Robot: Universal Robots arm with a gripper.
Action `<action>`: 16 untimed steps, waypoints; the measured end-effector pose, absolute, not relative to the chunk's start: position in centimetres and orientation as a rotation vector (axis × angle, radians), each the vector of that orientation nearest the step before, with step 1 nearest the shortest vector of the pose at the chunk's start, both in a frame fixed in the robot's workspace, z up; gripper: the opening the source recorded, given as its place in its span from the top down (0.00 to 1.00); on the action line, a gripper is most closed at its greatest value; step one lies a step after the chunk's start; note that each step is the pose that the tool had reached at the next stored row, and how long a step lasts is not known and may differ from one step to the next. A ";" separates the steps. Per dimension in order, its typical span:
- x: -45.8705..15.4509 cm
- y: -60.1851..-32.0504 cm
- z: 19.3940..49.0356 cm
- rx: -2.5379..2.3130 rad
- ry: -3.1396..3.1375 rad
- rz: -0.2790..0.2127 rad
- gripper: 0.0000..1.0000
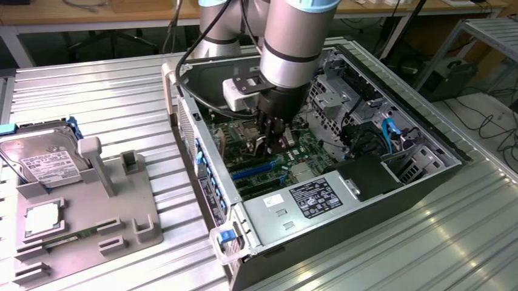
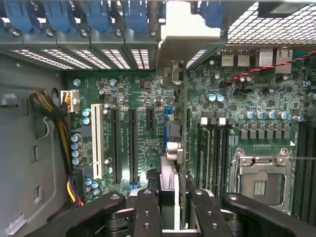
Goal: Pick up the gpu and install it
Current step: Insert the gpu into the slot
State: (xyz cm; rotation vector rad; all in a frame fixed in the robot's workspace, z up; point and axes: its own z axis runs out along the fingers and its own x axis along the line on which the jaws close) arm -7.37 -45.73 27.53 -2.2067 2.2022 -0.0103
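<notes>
Gripper [image 1: 273, 140] is down inside the open PC case [image 1: 242, 224], jaws clamped on the gpu [image 1: 281, 143], held edge-on just above the motherboard [image 1: 304, 151]. Around it in the exterior view: blue-latched slot covers [image 1: 212, 176] at 9 o'clock of the gripper, power supply [image 1: 312, 203] at 5 o'clock, drive cage [image 1: 344, 91] at 2 o'clock. Outside the case, grey fixture tray [image 1: 81, 212] with hard drive [image 1: 40, 160] at 9 o'clock. Wrist view adds what the arm hides: gpu [image 2: 170, 173] standing thin between the fingers [image 2: 148, 215], its bracket [image 2: 190, 22] at the case's rear wall, black expansion slots [image 2: 123, 145] alongside, empty CPU socket [image 2: 259, 180], yellow cable bundle [image 2: 59, 123].
</notes>
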 end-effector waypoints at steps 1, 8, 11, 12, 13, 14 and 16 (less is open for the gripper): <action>-7.4 -45.7 27.5 -2.207 2.202 -0.010 0.72; -7.8 -45.7 26.5 -2.207 2.202 -0.010 0.72; -8.0 -45.7 26.3 -2.207 2.202 -0.011 0.72; -8.0 -45.7 26.3 -2.207 2.202 -0.010 0.72; -8.1 -45.7 26.2 -2.207 2.202 -0.010 0.72; -8.1 -45.7 26.2 -2.207 2.202 -0.010 0.72; -8.2 -45.7 26.0 -2.207 2.202 -0.010 0.72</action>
